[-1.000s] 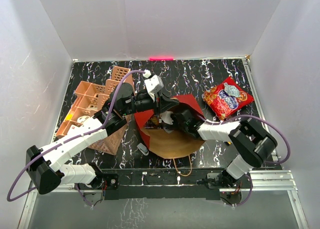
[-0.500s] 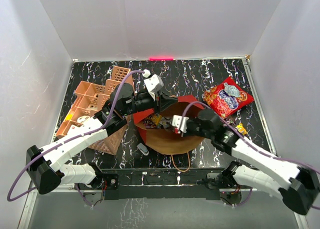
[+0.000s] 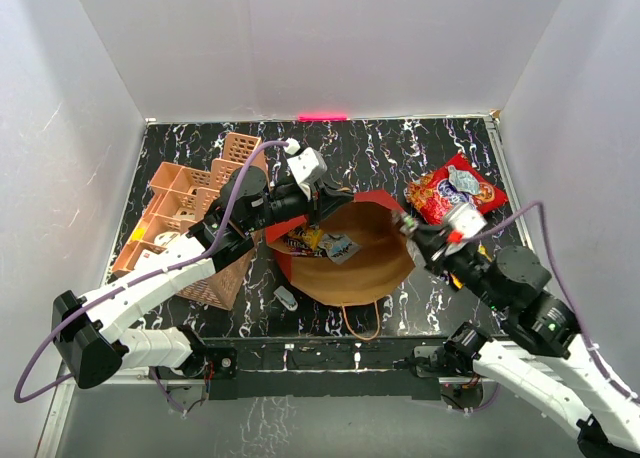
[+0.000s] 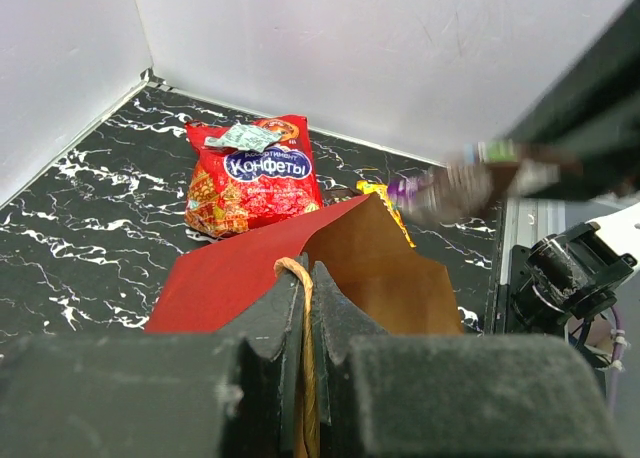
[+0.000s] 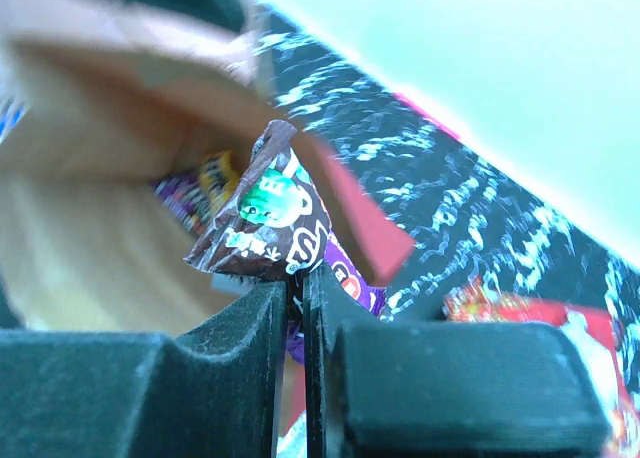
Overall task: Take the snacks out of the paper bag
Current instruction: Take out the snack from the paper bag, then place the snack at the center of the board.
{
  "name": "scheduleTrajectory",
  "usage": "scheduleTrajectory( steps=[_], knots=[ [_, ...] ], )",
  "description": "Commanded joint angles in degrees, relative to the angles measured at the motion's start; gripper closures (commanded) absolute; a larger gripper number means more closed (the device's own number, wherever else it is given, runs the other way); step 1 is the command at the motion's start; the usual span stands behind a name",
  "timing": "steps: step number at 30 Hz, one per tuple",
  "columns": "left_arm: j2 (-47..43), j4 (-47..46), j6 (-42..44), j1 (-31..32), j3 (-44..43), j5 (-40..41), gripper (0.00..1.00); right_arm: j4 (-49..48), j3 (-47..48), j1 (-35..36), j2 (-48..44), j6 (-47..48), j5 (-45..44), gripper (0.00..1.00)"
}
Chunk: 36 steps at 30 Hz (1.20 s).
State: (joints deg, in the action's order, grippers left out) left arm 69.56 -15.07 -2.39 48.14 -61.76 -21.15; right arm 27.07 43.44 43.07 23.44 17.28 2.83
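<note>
Salmon-pink plastic, a lattice organizer (image 3: pixel 185 213), fills the left of the black marbled worktop (image 3: pixel 400 148) and takes no part in this. Over it reaches the left arm, whose left claw (image 4: pixel 306 278) is pinched tight on the twisted handle (image 4: pixel 296 270) of the paper bag (image 3: pixel 350 273), holding the mouth up and open toward the right. The bag lies on its side in the middle, dark red outside and brown within. A few candy packets (image 3: pixel 322 243) show deep inside it, near the left claw. A small white item (image 3: pixel 286 298) lies on the worktop just beside the bag's near-left edge.

The change is on the right. Half a second ago the right claw (image 5: pixel 298 278) was down in the bag's mouth. Now it has backed out to the right rim, closed on a brown candy packet (image 5: pixel 265 223), with a purple one seemingly caught behind it. So one more snack is nearly out, I'd say, and it wants setting down near the red candy bag (image 3: pixel 455 196). That bag lies at the far right with a silver-blue packet (image 3: pixel 462 183) on top. The packets inside are yet to be fetched.
</note>
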Motion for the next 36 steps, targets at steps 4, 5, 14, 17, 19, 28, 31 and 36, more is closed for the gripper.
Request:
scheduleTrajectory(
  steps=[4,5,14,17,19,28,31,36],
  knots=[
    [-0.23,-1.56,0.74,0.2,-0.07,0.51,1.0,12.76,14.68,0.01,11.43,-41.52,-49.94,0.93],
    [-0.17,-1.47,0.74,0.2,-0.13,0.43,1.0,14.04,15.57,0.01,13.91,-42.25,-52.62,0.93],
    [-0.21,-1.19,1.51,0.29,0.1,1.12,1.0,13.18,16.53,-11.06,35.46,-47.71,-53.41,0.93],
    [-0.17,-1.44,1.1,0.37,0.14,0.55,1.0,9.22,13.9,-23.95,38.31,-47.4,-36.12,0.93],
    [-0.2,-1.57,0.91,0.58,0.15,0.3,1.0,7.68,10.83,-29.47,37.77,-49.36,-27.48,0.93],
    [-0.49,-2.15,-0.64,0.71,-0.21,-1.67,1.0,10.37,-1.65,-50.71,29.27,-58.21,-16.25,0.93],
    [-1.14,-2.46,-1.07,0.73,-0.17,-2.03,1.0,10.58,-2.22,-53.99,29.25,-59.18,-16.3,0.93],
    [-1.53,-2.28,-0.96,0.73,-0.19,-1.82,1.0,9.74,-2.21,-54.59,31.56,-62.19,-12.15,0.92]
  ],
)
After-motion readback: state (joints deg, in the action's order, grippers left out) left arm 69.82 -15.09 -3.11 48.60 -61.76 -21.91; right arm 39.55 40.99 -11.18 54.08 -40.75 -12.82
